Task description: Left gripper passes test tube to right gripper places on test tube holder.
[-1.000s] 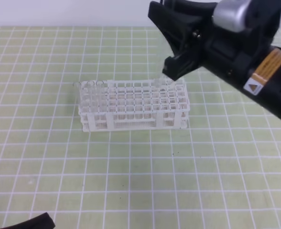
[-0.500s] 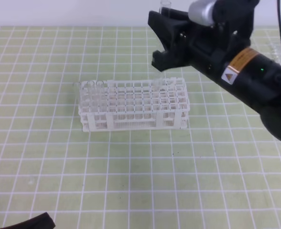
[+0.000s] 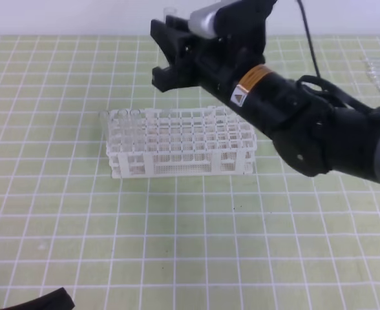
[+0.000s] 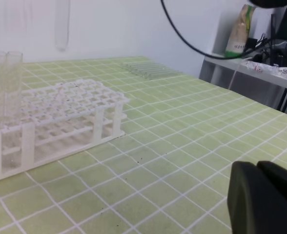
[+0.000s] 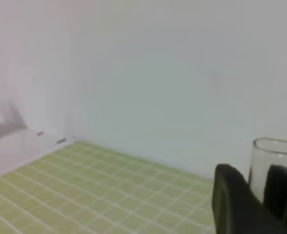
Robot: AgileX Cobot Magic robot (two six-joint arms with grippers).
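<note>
The white test tube holder [image 3: 177, 143] stands mid-table, with a few clear tubes upright in its left end [image 3: 121, 117]. Above and behind its left half, my right gripper [image 3: 166, 55] is shut on the test tube, whose open rim [image 3: 170, 11] sticks up over the fingers. The right wrist view shows that rim [image 5: 275, 148] between the black fingers [image 5: 234, 197]. In the left wrist view the tube's rounded bottom [image 4: 62, 29] hangs above the holder [image 4: 60, 114]. My left gripper [image 4: 265, 195] is shut and empty, low at the near left [image 3: 41, 302].
Several spare glass tubes lie flat at the far right of the green gridded mat [image 3: 379, 68], also seen past the holder in the left wrist view [image 4: 148, 69]. The right arm's black body [image 3: 306, 123] overhangs the holder's right end.
The right gripper has carried the test tube leftward, from over the holder's right end to over its left half. The left gripper has not moved.
</note>
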